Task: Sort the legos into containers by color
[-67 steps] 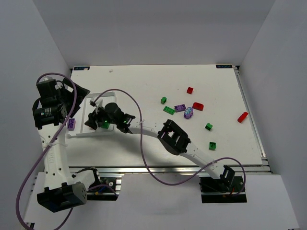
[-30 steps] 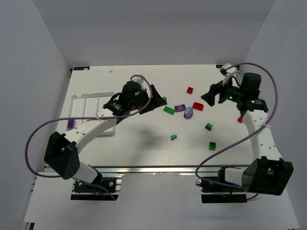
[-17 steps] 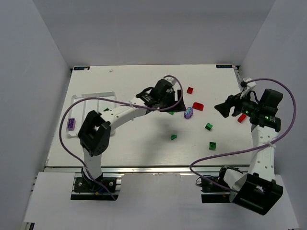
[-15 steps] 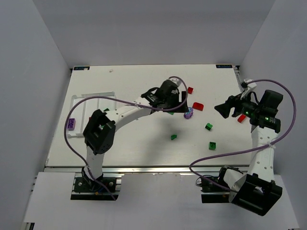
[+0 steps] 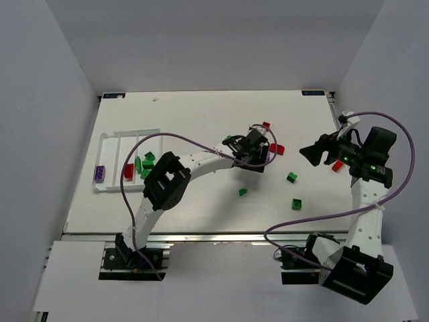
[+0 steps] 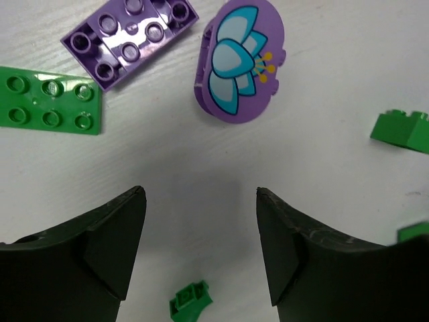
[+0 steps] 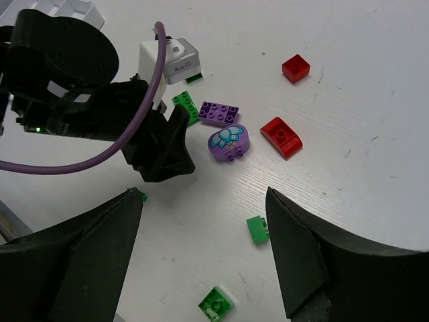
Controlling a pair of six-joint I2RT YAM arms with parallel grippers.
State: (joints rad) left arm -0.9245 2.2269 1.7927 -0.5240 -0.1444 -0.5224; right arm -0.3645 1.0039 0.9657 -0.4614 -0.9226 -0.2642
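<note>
My left gripper (image 5: 257,158) is open and empty, hovering low over the mid-table cluster. In the left wrist view its gripper (image 6: 201,196) faces a rounded purple flower brick (image 6: 240,60), a purple brick (image 6: 131,37) and a flat green plate (image 6: 50,104); a small green brick (image 6: 189,298) lies between the fingers, lower down. My right gripper (image 5: 308,152) is open and empty, raised at the right. The right wrist view shows its gripper (image 7: 202,194) above a green brick (image 7: 257,229), with the flower brick (image 7: 228,144) beyond. The white tray (image 5: 110,136) at the left holds purple, red and green bricks.
Loose red bricks (image 5: 266,125) (image 5: 277,148) and green bricks (image 5: 292,177) (image 5: 296,204) (image 5: 242,192) (image 5: 228,139) lie on the right half. A red brick (image 5: 337,165) sits partly under my right arm. The left arm's purple cable loops over the table middle.
My left arm has swung from the far left rightward, ending over the purple bricks. My right arm has gone from the tray to the right and held still lately.
</note>
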